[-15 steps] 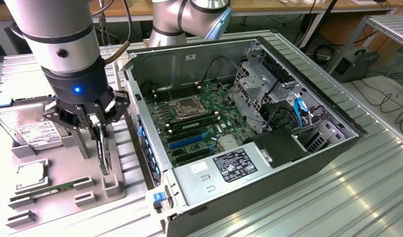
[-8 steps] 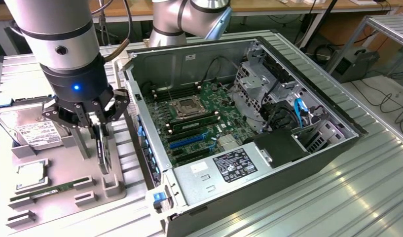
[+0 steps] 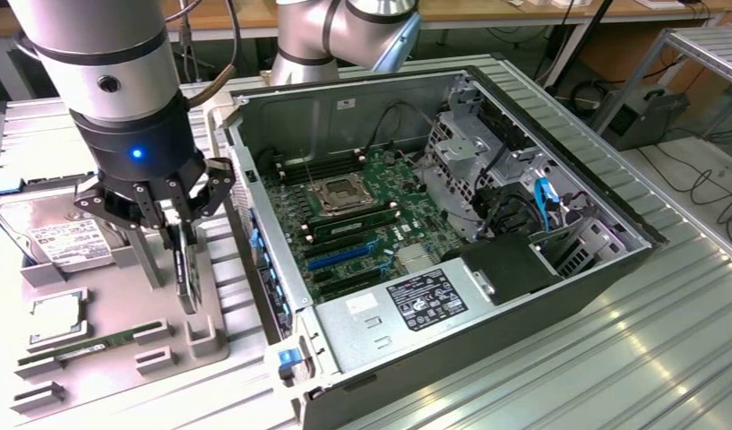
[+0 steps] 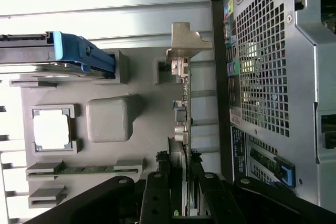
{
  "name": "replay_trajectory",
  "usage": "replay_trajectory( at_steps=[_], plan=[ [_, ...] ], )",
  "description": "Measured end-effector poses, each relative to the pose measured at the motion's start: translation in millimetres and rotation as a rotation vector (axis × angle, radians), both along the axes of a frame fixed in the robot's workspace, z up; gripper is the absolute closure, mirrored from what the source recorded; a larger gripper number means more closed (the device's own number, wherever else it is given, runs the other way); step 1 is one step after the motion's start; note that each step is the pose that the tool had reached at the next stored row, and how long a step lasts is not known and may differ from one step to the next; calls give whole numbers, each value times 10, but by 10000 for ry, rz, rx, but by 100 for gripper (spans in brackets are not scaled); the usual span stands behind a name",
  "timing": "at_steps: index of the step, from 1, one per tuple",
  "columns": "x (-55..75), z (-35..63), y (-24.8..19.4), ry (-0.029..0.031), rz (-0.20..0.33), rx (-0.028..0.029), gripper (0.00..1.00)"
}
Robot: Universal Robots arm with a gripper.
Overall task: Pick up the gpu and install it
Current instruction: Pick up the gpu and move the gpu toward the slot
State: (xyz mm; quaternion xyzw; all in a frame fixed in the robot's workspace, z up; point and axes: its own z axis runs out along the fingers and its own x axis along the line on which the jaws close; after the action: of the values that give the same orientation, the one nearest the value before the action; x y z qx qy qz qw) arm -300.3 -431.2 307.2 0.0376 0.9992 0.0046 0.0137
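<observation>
The tool (image 3: pixel 168 235) is clamped on the upper edge of the gpu (image 3: pixel 187 273), which hangs on edge above the grey tray (image 3: pixel 162 358), just beside the open computer case (image 3: pixel 341 358). Risk: so narrow an edge grip may let the card tilt or snag its tray slot, working it loose.

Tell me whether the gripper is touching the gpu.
Touching. The wrist view shows the gripper closed against both faces of the gpu, with no gap on either side.

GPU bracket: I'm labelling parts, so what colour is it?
The gpu bracket is silvery metal; the wrist view shows it best.
</observation>
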Motion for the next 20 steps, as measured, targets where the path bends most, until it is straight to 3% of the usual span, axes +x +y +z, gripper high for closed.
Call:
replay_trajectory(
  at_steps=[20],
  plan=[
    [0,138,0,-1,0,1,74]
  ],
)
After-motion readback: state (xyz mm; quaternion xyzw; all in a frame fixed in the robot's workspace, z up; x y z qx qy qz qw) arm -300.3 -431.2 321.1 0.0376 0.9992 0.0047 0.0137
